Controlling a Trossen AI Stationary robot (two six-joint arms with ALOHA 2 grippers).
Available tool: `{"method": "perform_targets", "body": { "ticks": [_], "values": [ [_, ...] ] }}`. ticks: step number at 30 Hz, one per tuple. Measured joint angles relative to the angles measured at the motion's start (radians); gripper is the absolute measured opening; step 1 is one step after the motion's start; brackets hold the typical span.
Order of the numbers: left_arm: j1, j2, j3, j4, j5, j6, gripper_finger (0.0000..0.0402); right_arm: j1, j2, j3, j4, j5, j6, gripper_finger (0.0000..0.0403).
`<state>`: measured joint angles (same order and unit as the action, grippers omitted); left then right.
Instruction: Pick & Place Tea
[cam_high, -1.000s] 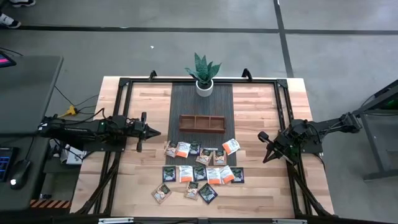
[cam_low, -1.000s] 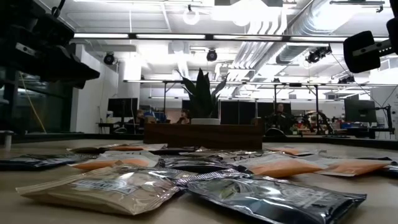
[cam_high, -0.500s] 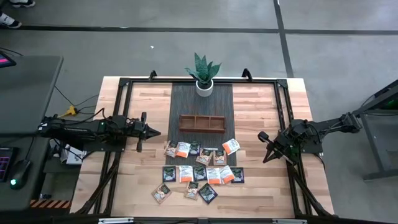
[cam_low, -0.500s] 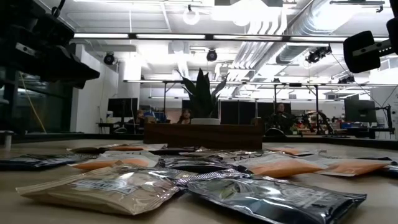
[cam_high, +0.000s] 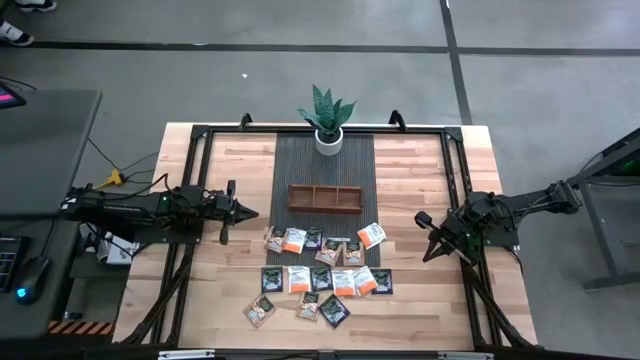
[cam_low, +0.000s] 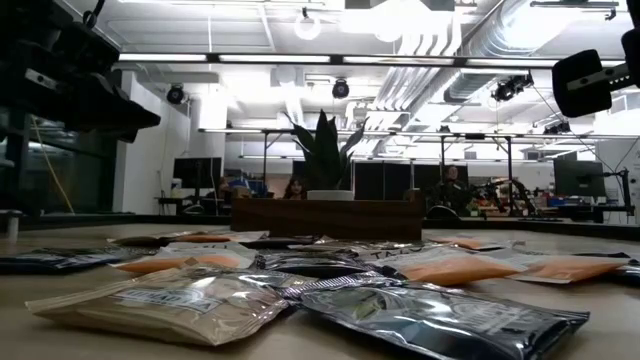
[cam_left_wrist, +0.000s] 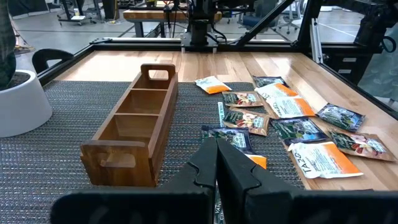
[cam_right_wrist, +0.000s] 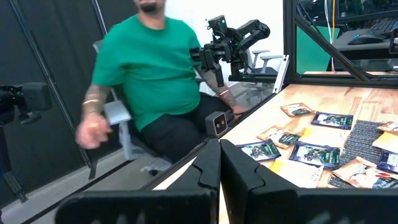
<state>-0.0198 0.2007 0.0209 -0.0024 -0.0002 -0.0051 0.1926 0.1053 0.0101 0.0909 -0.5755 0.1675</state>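
Seated person (cam_right_wrist: 155, 74) beyond table, right wrist view only

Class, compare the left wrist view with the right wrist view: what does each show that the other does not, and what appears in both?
Only the left wrist view shows the wooden tray, its three compartments empty, on the dark mat, beside the white plant pot. Only the right wrist view shows a seated person in a green shirt beyond the table edge. Both show tea packets scattered on the wooden table, and each arm's own tool, left and right, shut and holding nothing.
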Motion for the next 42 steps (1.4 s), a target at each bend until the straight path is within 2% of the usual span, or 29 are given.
{"method": "perform_targets", "body": {
  "ticks": [36, 42],
  "values": [
    [0.000, 0.000, 0.000, 0.000, 0.000, 0.000, 0.0001, -0.001, 0.000, 0.000, 0.040, 0.000, -0.037, 0.0000],
    [0.000, 0.000, 0.000, 0.000, 0.000, 0.000, 0.0001, -0.001, 0.000, 0.000, 0.091, 0.000, 0.099, 0.0000]
  ]
}}
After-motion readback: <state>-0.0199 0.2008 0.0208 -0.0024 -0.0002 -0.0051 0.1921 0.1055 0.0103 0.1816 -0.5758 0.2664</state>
